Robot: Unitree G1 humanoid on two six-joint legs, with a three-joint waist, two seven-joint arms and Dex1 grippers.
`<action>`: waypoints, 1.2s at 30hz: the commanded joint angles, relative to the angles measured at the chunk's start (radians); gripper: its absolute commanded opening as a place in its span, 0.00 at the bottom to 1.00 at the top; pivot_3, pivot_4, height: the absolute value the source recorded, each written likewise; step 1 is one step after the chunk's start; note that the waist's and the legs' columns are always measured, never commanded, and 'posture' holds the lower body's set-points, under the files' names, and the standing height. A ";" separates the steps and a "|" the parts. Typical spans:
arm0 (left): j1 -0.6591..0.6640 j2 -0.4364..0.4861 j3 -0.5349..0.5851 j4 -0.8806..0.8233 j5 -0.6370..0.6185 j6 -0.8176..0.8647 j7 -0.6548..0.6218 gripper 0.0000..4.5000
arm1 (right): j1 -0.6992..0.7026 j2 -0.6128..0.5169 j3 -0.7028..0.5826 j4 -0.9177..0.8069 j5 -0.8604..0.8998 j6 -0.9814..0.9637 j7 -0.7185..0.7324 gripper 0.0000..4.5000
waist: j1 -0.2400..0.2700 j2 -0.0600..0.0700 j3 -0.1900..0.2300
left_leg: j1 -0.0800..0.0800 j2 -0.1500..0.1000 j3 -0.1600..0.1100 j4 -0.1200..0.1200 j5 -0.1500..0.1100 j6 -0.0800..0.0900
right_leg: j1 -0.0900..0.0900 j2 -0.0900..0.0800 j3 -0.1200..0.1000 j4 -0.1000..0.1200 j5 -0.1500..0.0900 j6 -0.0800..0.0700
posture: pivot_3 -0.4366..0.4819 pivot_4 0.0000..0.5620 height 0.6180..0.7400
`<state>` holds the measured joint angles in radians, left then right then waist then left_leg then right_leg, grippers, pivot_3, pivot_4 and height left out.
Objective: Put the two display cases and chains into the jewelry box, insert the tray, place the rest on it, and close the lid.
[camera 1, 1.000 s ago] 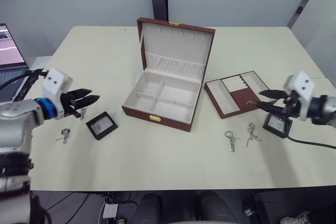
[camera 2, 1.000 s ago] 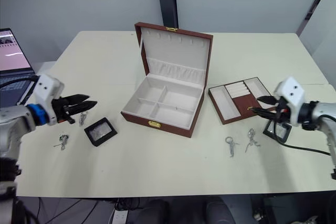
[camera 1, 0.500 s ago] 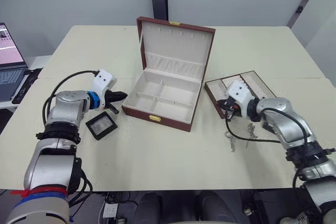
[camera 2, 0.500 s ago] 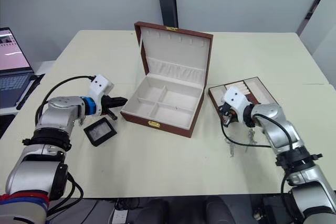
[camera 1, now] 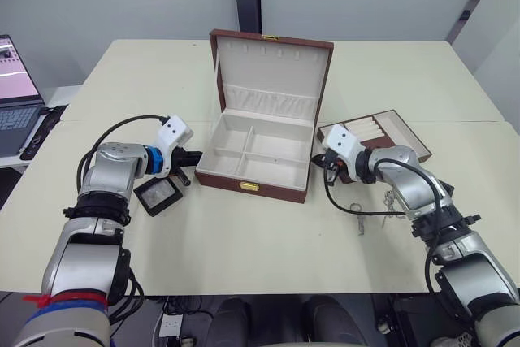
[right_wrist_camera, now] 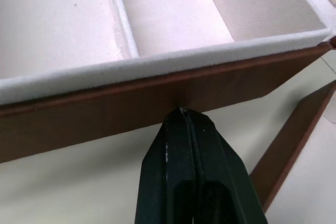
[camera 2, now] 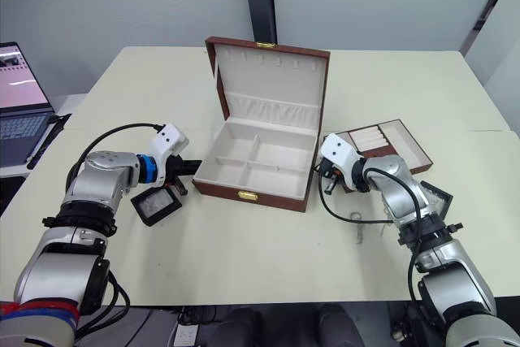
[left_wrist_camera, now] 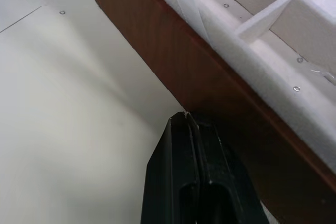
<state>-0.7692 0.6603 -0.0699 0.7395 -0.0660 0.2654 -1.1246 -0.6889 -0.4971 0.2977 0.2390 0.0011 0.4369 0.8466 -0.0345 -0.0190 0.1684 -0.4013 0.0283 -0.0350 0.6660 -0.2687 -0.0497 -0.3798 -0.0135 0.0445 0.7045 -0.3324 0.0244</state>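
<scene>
Table (camera 1: pixel 244 241): pale cream top, carrying everything below.
Jewelry box (camera 1: pixel 258 178): centre of the table, maroon wood-grain, long axis running left to right, gold clasp (camera 1: pixel 248 187) on the front wall facing the robot; cream lining split into four compartments.
Lid (camera 1: pixel 274 71): hinged open at the back edge, standing nearly upright, cream inside with a gathered pocket and a row of small hooks.
Tray (camera 1: pixel 382 137): just right of the box, shallow, maroon rim, cream slots and ring rolls, lying askew to the box.
Left gripper (camera 1: pixel 193 160): fingers pressed together, tips at the box's left outer wall, touching it or just short of it.
Right gripper (camera 2: pixel 326 176): fingers closed on each other, tips against the box's right outer wall, between box and tray.
Display case (camera 1: pixel 158 195): flat black frame with pale window, on the table left of the box, just beside the left gripper.
Second display case (camera 2: pixel 435 198): right of the tray, partly behind the right arm.
Chains (camera 1: pixel 359 219): silvery, on the table in front of the tray.
</scene>
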 commanded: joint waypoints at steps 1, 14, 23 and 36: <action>0.024 -0.009 0.008 -0.116 -0.041 0.048 -0.035 0.00 | -0.053 0.024 -0.003 0.008 0.003 -0.052 0.025 0.00 | -0.001 0.000 0.000 | 0.000 0.000 0.000 0.000 0.000 0.000 | 0.000 0.000 0.000 0.000 0.000 0.000 | 0.48 0.27 1.00; 0.119 -0.002 0.043 -0.289 -0.059 0.149 -0.021 0.00 | -0.084 0.045 -0.002 0.067 -0.023 -0.097 0.065 0.00 | -0.001 0.000 0.000 | 0.000 0.000 0.000 0.000 0.000 0.000 | 0.000 0.000 0.000 0.001 0.000 0.000 | 0.48 0.27 1.00; 0.131 -0.002 0.058 -0.308 -0.063 0.171 -0.010 0.00 | -0.088 0.050 -0.013 0.080 -0.034 -0.108 0.066 0.00 | -0.003 0.000 0.000 | 0.000 0.001 0.000 0.000 0.000 0.000 | 0.000 0.000 0.000 0.001 0.000 0.000 | 0.48 0.27 1.00; 0.134 0.001 0.067 -0.307 -0.069 0.173 0.005 0.00 | -0.089 0.017 -0.042 0.045 -0.045 -0.067 0.069 0.00 | -0.003 0.000 0.000 | 0.000 0.000 0.000 0.000 0.000 0.000 | 0.000 0.000 0.000 0.001 0.000 0.000 | 0.48 0.27 1.00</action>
<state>-0.6283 0.6660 -0.0131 0.4796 -0.1039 0.4509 -1.1167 -0.7416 -0.4783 0.2728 0.3397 -0.0573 0.3795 0.9033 -0.0374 -0.0190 0.1685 -0.4012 0.0286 -0.0353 0.6659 -0.2688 -0.0496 -0.3800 -0.0134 0.0441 0.7056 -0.3324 0.0244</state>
